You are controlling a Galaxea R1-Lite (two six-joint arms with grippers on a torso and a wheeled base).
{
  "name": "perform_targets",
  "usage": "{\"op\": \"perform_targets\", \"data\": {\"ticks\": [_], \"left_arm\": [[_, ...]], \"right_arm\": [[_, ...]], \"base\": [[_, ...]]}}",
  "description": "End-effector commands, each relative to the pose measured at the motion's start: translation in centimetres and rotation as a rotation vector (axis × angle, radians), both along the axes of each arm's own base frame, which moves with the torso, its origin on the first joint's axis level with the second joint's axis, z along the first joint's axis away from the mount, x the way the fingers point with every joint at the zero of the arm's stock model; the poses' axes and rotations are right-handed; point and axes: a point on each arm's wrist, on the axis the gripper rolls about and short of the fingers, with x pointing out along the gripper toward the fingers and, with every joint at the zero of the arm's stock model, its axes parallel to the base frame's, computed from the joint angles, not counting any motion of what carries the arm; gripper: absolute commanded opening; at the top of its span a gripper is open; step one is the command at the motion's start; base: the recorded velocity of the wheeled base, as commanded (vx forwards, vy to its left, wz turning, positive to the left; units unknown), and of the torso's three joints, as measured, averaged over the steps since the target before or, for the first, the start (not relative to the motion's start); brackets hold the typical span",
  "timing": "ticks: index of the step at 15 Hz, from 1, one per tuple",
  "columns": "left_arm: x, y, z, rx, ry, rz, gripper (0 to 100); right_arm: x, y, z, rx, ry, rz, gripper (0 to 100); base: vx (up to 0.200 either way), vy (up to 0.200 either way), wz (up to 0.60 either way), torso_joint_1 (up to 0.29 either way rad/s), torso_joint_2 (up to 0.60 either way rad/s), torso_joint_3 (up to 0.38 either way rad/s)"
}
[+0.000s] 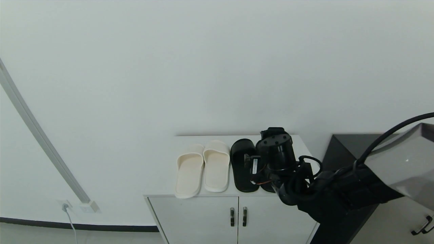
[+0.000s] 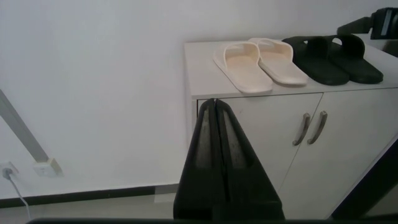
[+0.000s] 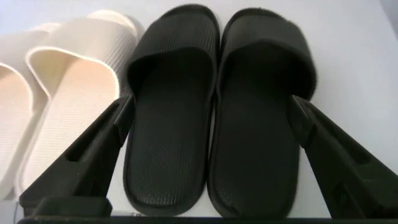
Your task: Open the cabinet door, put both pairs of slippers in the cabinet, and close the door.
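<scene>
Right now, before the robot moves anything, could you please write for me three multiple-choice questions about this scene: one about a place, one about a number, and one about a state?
1. Where does the pair of black rubber slippers lie?
A. on top of the white two-door cabinet
B. inside it
C. on the floor

2. How many slippers are there in all, counting the pair of cream rubber slippers?
A. two
B. four
C. six

3. The cabinet's two doors are:
A. both shut
B. one open
C. both open

Answers:
1 A: the black pair rests on the cabinet's top, beside the cream pair.
2 B: the left wrist view shows two cream and two black slippers in a row.
3 A: both doors sit flush, with their handles side by side at the middle seam.
</scene>
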Motion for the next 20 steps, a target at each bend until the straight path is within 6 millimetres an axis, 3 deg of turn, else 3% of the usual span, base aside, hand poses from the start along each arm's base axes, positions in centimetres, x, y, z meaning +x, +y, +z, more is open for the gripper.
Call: {"op": "perform_targets", "data": {"ticks": [1,8,16,19,20], "left_arm": [[0.0,0.0,0.0,-0.001,0.001,0.0,0],[0.0,0.0,0.0,-0.001,0.001,-0.001,0],[0.0,0.0,0.0,-0.001,0.001,-0.001,0],[0.0,0.0,0.0,-0.001,0.001,-0.001,0],[0.0,0.0,0.0,-0.001,0.001,-0.001,0]], "right_arm": [[1.2,0.8,-2.2,-0.027,0.027,-0.01,100],[5.4,1.5,-4.3,-0.03,0.011,-0.057,100],[8.3,1.6,-5.5,-0.056,-0.009,-0.076,100],[8.5,1.8,-5.9,-0.063,-0.009,-0.08,100],[8.5,1.7,-5.9,-0.063,-0.009,-0.082,0]], "base": [[0.0,0.0,0.0,0.0,0.0,0.0],[0.0,0.0,0.0,0.0,0.0,0.0],[0.0,0.0,0.0,0.0,0.0,0.0],[0.0,0.0,0.0,0.0,0.0,0.0],[0.0,0.0,0.0,0.0,0.0,0.0]]}}
